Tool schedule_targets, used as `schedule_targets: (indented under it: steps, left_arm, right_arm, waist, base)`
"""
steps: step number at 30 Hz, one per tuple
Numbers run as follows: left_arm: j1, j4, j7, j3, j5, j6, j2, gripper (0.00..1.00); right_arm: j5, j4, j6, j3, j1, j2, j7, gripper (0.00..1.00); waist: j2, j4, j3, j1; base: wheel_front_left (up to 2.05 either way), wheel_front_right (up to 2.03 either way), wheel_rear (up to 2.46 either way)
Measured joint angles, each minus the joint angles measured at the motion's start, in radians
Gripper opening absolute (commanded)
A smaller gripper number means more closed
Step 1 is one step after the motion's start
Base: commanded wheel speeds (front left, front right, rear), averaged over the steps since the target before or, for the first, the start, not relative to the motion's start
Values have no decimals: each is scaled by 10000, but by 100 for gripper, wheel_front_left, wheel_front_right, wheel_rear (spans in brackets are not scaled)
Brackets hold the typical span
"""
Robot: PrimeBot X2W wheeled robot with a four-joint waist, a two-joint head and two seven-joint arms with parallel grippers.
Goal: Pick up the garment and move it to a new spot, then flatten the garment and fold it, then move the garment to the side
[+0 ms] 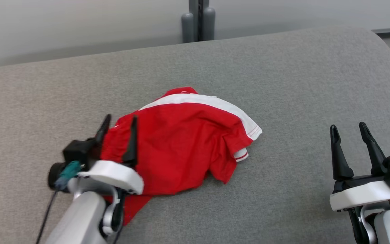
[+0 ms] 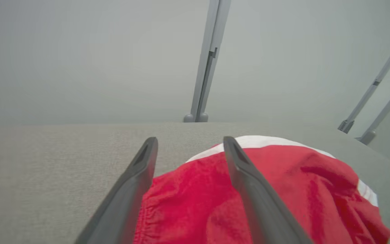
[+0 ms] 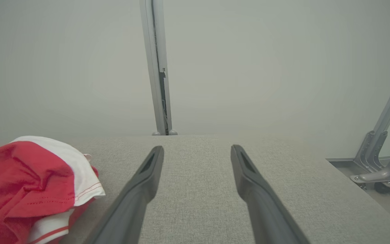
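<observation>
**Item 1. Left gripper**: lower left of the head view, on a pale forearm. A teal connector with a dark cable is at the wrist. The jaws are spread wide and clamp nothing. One of the two dark fingers lies over the garment's near-left edge and the other stands at its outer hem. In the left wrist view, red cloth lies slack between and below them.

**Item 2. Right gripper**: lower right of the head view. The jaws are parted and empty. The fingers point away over bare grey upholstery, well apart from the garment.

**Item 3. Garment**: red cloth with a broad white band along its far and right edges and red stitching on the white hem. It lies crumpled in a loose heap left of centre on the padded surface, with a gathered edge nearest the left gripper. One corner trails toward the viewer under the left forearm. Whether it is a shirt or shorts cannot be told.

**Item 4. Padded surface**: grey woven fabric, wide, with a rounded far-right corner. It bears the garment.

**Item 5. Upright post**: grey, standing just behind the surface's far edge at centre.

**Item 6. Metal frame legs**: slanted and grey, to the far right beyond the surface.

**Item 7. Wall**: pale grey and plain.
</observation>
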Motion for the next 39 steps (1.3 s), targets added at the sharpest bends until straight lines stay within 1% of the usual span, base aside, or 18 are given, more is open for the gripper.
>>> schedule_targets:
  steps: [2,6,11,13,18,27,39]
  left_arm:
    - [288,-267,-71,431,-142,113,215,100]
    - [881,-750,-111,1087,-314,119,621,100]
    - [1483,-1189,-136,1565,-347,-73,1043,100]
    - [1738,-1390,-138,1743,-332,-150,1131,100]
    - [2433,-1701,-140,1883,-140,-150,1317,100]
    - [3399,-2178,8,1743,56,176,1381,100]
    - [3870,-2600,382,1607,58,435,1517,100]
  right_arm:
    - [-40,-10,0,-13,7,-29,2,100]
    - [-44,-17,0,-54,171,-84,59,100]
    - [-82,-84,2,-63,380,-92,180,100]
    - [-111,-109,2,-63,564,-96,270,100]
    - [-113,-224,2,35,867,-138,472,100]
    - [-138,-449,4,188,1451,-146,828,100]
    - [-136,-894,4,209,1765,-144,1074,100]
  waist:
    - [0,151,-118,0]
    - [0,415,-339,0]
    - [0,649,-649,0]
    - [0,711,-803,0]
    - [0,767,-1197,0]
    - [0,712,-1802,0]
    - [0,735,-1954,0]
  base:
    - [0,0,0]
    - [0,0,0]
    - [0,0,0]
    - [0,0,0]
    - [0,0,0]
    - [0,0,0]
    - [0,0,0]
